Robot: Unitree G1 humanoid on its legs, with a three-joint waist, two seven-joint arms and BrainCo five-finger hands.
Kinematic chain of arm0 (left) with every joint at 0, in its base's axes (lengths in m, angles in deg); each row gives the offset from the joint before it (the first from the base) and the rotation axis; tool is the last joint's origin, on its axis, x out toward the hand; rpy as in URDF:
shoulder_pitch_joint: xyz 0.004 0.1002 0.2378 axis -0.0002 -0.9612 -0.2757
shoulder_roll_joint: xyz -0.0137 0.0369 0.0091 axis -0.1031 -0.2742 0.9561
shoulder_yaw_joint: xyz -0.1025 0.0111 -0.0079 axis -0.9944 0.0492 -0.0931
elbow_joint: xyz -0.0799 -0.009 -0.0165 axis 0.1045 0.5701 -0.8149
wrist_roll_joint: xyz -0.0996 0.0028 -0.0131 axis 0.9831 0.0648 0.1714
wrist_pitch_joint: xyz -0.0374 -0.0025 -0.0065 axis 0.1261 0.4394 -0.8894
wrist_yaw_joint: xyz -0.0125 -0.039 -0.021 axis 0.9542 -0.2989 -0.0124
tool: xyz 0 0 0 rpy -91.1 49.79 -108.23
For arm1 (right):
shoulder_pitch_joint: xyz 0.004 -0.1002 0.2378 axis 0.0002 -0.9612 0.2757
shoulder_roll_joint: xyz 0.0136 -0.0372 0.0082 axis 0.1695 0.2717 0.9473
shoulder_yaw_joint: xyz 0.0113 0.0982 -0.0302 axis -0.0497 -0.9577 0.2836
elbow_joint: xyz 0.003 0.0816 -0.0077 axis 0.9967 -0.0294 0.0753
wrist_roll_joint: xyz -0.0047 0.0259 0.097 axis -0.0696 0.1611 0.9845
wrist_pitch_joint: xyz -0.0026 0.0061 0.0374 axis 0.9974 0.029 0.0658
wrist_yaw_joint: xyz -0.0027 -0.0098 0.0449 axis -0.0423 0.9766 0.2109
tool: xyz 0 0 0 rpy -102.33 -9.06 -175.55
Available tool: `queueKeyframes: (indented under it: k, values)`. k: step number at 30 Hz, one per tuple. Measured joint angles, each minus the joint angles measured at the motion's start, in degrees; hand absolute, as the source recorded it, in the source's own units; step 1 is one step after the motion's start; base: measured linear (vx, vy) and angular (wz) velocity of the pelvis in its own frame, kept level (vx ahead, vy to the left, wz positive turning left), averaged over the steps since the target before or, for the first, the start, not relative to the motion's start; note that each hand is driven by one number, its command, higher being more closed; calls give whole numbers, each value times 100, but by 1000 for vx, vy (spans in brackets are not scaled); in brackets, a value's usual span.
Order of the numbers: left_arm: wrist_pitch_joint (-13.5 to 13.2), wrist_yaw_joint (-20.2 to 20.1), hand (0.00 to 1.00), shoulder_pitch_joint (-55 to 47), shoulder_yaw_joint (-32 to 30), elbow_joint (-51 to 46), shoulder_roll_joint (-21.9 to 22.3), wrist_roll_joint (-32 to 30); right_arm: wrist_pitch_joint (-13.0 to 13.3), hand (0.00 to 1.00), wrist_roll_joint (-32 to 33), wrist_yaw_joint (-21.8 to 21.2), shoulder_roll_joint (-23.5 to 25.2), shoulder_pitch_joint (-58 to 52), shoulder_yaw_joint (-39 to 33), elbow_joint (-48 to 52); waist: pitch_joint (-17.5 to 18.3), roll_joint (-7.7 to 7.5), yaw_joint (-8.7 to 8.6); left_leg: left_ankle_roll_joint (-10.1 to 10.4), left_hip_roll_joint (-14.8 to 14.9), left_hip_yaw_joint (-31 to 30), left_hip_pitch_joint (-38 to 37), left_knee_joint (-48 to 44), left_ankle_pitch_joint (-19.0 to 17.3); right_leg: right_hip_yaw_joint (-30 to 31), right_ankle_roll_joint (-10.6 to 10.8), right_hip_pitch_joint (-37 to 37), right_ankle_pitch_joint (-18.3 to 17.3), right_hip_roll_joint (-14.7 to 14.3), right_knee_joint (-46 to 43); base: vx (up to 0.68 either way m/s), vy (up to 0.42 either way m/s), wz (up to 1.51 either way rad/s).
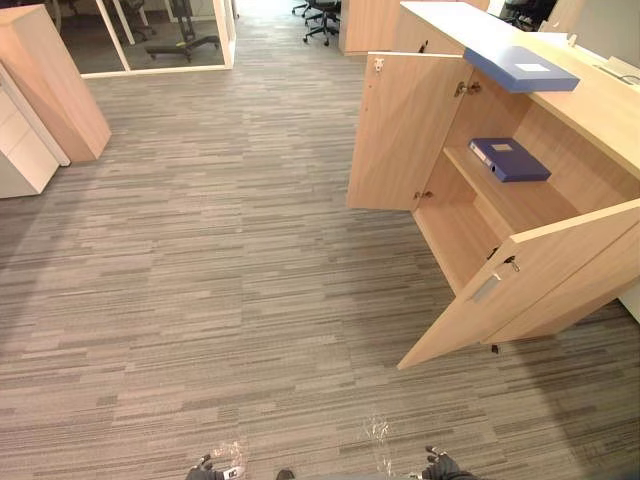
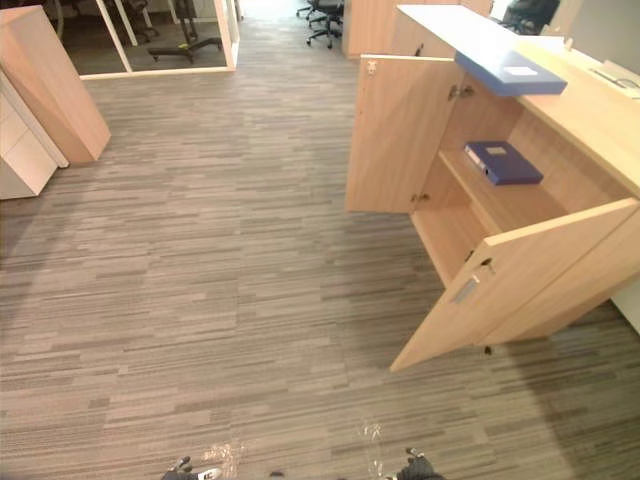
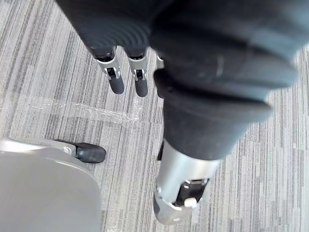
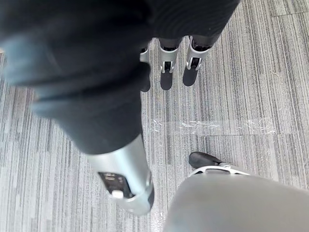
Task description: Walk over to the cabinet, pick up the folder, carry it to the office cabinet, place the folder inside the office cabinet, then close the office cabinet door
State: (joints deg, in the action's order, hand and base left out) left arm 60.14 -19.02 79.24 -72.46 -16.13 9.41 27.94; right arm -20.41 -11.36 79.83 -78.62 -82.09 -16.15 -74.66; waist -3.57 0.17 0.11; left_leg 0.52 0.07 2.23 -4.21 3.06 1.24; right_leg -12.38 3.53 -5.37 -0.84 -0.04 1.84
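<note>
The left hand [image 3: 116,79] and right hand [image 4: 166,72] hang over the grey striped carpet [image 1: 200,300], fingers straight, holding nothing. To the right, the light-wood office cabinet [image 1: 590,110] stands with both doors open. A dark blue folder [image 1: 510,158] lies on its inner shelf, and a paler blue flat folder [image 1: 520,68] lies on its top.

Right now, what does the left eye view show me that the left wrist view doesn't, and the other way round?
Left eye view: the office cabinet with both doors swung open, a dark blue folder lying on its shelf and a lighter blue folder on its top. Left wrist view: the left hand seen close, fingers straight, holding nothing. Both: that hand, low over the striped grey carpet, and the shiny tape stuck to it.
</note>
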Motion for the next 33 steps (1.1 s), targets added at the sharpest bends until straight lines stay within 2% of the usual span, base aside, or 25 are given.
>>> queueKeyframes:
  k: [2,16,23,26,33]
  values:
    - [-38,-82,0,135,175,-2,137,111,0,0,0,0,7,13,2,1,-6,-3,13,2,-25,4,-6,16,-1,0,92,-3,4,28,8,13,16,0]
    - [-90,-134,0,239,328,112,201,42,3,0,-1,4,12,71,-3,1,-48,11,11,-27,-116,12,-105,72,18,-13,86,-62,5,116,-7,2,5,-1]
    - [-90,-91,0,242,219,106,222,-193,4,0,32,7,41,74,-125,-50,-62,-5,-16,-86,-172,11,-203,183,70,-26,74,-109,3,168,-14,0,0,0]
    - [-91,-43,0,244,177,91,218,-223,8,0,233,21,68,73,-291,-95,-87,-16,-38,-87,-204,13,-197,183,71,-27,70,-103,5,202,-12,0,0,0]
    - [-154,145,0,105,-156,-113,262,-381,46,0,380,113,116,32,-462,-98,-118,-52,-52,-119,-242,-113,-67,184,95,-155,17,-33,41,218,91,-7,-7,6]
